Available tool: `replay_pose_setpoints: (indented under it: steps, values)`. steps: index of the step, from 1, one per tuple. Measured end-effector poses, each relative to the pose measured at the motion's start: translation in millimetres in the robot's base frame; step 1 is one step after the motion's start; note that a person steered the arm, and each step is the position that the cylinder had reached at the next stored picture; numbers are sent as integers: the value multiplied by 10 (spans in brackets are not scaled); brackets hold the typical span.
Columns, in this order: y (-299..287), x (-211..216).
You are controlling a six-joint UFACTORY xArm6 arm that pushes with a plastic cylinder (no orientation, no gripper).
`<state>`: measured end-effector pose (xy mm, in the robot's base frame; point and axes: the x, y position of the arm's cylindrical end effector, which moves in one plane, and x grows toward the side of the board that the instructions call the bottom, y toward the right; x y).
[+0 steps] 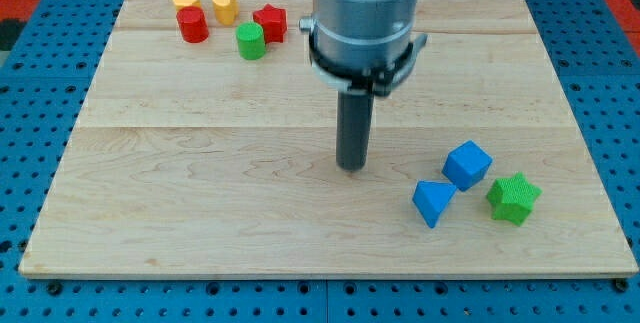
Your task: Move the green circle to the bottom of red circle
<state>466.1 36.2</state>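
Observation:
The green circle [251, 41] stands near the view's top left, just right of and slightly below the red circle [192, 25]. It sits close to the red star [269, 22], on that star's lower left. My tip [351, 166] moves over the board near the middle, far below and to the right of the green circle, touching no block.
Two yellow blocks [185, 2] [224, 6] lie above the red circle. A blue cube [467, 165], a blue triangle [433, 203] and a green star [514, 199] sit at the view's lower right. The wooden board [200, 183] lies on a blue pegboard.

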Motion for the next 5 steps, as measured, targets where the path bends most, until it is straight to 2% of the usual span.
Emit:
replay_pose_setpoints:
  steps: [1, 2, 4, 5]
  values:
    - [65, -924]
    - [-104, -1419]
    - [-1182, -1626]
    - [-1319, -1764]
